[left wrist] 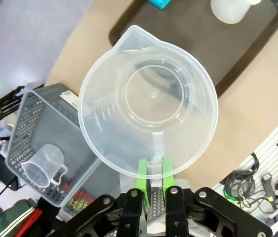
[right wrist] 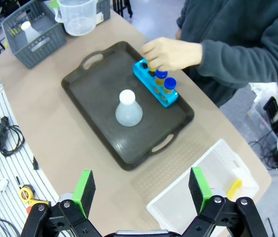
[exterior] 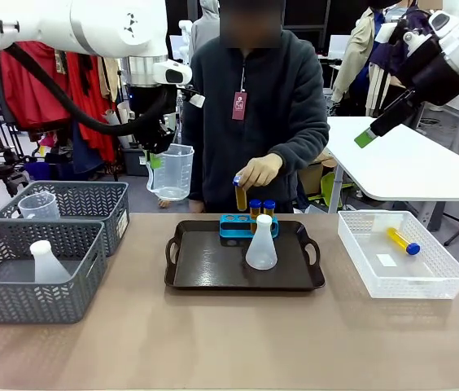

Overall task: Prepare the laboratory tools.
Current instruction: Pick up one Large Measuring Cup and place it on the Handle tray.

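the left gripper [left wrist: 153,170] pinches the measuring beaker [left wrist: 149,98] by its handle, airborne over the table [left wrist: 242,118] edge. the right gripper [right wrist: 141,190], spread wide, hangs well above the tray [right wrist: 99,94] and mesh bin [right wrist: 188,202].

Black left gripper [left wrist: 153,168], green pads [left wrist: 142,174]

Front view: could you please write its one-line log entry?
left hand: shut on clear handled beaker | right hand: open | person's hand: holding blue-capped yellow tube at blue rack
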Robot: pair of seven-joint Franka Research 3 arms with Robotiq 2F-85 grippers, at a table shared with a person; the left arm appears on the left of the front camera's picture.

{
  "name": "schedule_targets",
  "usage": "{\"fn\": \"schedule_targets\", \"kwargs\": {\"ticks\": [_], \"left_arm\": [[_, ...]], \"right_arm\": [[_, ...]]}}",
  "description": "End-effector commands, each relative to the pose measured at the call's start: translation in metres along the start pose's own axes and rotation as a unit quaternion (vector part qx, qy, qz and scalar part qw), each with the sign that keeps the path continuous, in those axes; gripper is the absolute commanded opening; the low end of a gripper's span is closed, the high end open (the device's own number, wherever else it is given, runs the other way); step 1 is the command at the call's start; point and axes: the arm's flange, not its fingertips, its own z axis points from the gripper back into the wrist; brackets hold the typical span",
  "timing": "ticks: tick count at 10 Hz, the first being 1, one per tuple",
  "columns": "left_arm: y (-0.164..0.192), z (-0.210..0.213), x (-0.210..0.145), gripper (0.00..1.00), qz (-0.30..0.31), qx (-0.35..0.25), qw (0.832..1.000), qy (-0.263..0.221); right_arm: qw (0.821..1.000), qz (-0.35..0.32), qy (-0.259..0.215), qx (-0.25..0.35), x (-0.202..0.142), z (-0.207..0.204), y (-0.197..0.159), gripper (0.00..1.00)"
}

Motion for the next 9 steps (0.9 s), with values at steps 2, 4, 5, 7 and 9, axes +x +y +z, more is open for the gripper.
{"fn": "schedule_targets", "kwargs": {"ticks": [2,4,5,7,9], "left_arm": [[0.013,0.017,-0.016,0.0,0.016,0.003,1.0,-0.017],[0.023,0.027,-0.027,0.0,0.035,0.016,0.999,-0.022],[0.026,0.031,-0.031,0.0,0.048,0.02,0.998,-0.026],[0.03,0.036,-0.034,0.0,0.054,0.028,0.998,-0.034],[0.032,0.046,-0.037,0.0,0.072,0.042,0.996,-0.031]], "right_arm": [[1.0,0.001,-0.003,0.001,0.0,0.001,0.0,1.0],[1.0,0.001,-0.003,0.001,0.0,0.001,0.0,1.0],[1.0,0.001,-0.003,0.001,0.0,0.001,0.0,1.0],[1.0,0.001,-0.003,0.001,0.0,0.001,0.0,1.0],[1.0,0.001,-0.003,0.001,0.0,0.001,0.0,1.0]]}}
